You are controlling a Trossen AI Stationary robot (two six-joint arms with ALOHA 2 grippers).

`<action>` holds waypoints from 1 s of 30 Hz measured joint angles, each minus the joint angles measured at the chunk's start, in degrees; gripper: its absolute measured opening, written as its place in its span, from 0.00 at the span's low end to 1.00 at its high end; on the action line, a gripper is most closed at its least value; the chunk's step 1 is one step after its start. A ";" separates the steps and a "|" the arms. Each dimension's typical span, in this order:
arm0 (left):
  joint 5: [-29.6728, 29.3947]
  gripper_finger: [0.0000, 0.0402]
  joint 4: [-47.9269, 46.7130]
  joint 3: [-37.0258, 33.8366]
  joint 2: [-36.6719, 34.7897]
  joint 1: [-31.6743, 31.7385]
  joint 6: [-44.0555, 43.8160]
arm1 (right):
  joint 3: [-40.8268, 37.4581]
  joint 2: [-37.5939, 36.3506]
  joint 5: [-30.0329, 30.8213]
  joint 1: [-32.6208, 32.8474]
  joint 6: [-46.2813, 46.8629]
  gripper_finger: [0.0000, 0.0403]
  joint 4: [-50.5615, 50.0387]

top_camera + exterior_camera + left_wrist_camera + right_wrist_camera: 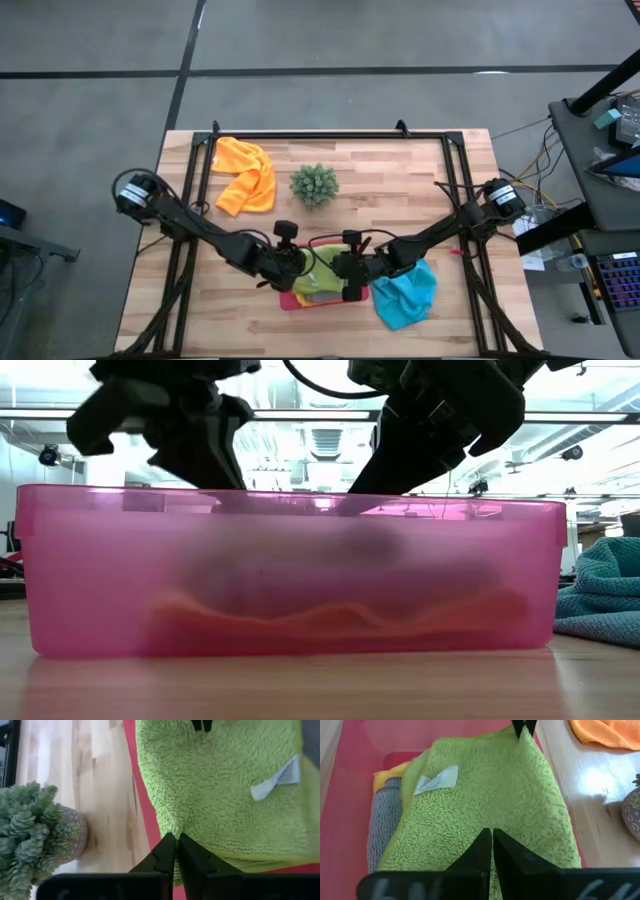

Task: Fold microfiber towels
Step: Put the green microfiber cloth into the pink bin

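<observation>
So, going across the counter point(400, 170) from the left: the orange towel point(245, 175) is lying crumpled near the far left corner, not folded yet, and the little spiky plant point(315, 185) is parked just beside it. Neither is being touched.

In the middle, near the front edge, the pink tray point(290, 300) is where the action is. The lime green towel point(485, 795) is draped on top of the stack in it, with the grey towel point(382, 820) and a sliver of the yellow towel point(387, 770) peeking out underneath. The left gripper point(175, 851) is clamped on one edge of the green towel, jaws pinched right together on the fuzzy pile. The right gripper point(491, 845) is pinched shut over the middle of the towel.

Over on the right, the light blue towel point(405, 292) is heaped just beside the tray, untouched.

Handling-wise, this stuff looks light, floppy and grabby rather than slippery, so it's likely to sag and bunch. Corners or hems are probably best taken, clear of the white label point(437, 781).
</observation>
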 joint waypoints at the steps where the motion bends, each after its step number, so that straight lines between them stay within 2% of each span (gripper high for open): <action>1: 0.11 0.01 0.04 0.16 -0.28 0.00 0.00 | 0.00 0.00 0.00 0.00 -0.02 0.03 0.01; 4: 1.36 0.04 0.12 0.38 -0.54 0.00 -0.02 | 0.00 0.00 0.00 0.00 0.19 0.03 0.01; 9: 1.67 0.17 0.09 0.36 -0.56 0.00 -1.20 | -0.02 0.00 -0.47 -0.08 0.54 0.04 1.97; 16: 2.02 0.30 -2.88 0.39 -1.54 -0.40 -2.63 | -0.02 0.04 -2.40 -2.74 0.41 0.18 10.30; 18: 2.43 0.31 -5.91 0.35 -1.70 -0.46 -4.19 | -0.02 0.36 -2.43 -3.53 0.39 0.23 12.98; 23: 2.49 0.31 -6.48 -0.74 -1.54 -0.39 -7.19 | 0.00 3.14 -2.50 -5.06 -2.32 0.32 20.10; 30: 2.53 0.31 -6.51 -1.05 -0.61 -0.39 -7.52 | 1.61 5.97 -2.41 -6.61 -4.20 0.35 21.19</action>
